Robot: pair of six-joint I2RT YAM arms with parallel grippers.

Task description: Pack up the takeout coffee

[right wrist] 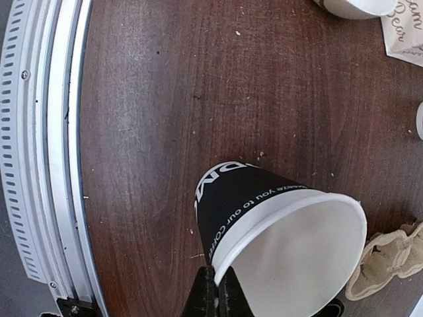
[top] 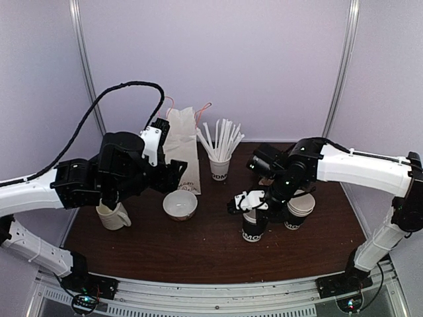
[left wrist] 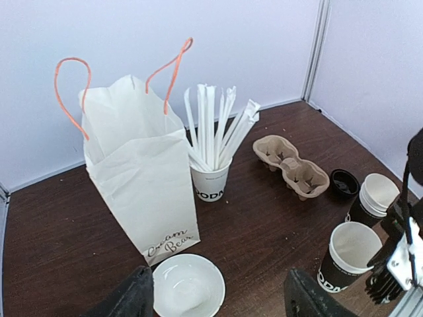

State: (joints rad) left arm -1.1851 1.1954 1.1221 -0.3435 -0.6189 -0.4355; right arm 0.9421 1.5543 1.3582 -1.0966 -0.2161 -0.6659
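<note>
Enclosing dark wood table (top: 198, 254), walls (top: 211, 59) — pale lilac

Taking the paper bag (left wrist: 142, 191) as my marker: bowl (left wrist: 188, 287) just in front of it, stick cup (left wrist: 210, 181) just to its right, cup carrier (left wrist: 291, 165) farther right, lid (left wrist: 344, 181) beyond that. Mug (top: 114, 216) sits front-left. Front-right stands the takeout cup (right wrist: 284, 224), its rim pinched in my right gripper (right wrist: 215, 284).

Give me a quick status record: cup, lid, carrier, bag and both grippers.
right gripper: shut on the rim of the black cup
black cup: open, no lid on
carrier: two wells, both empty
black lid: lying loose beside the carrier
paper bag: upright, mouth open
left gripper: open, holding nothing, near the white bowl
</note>
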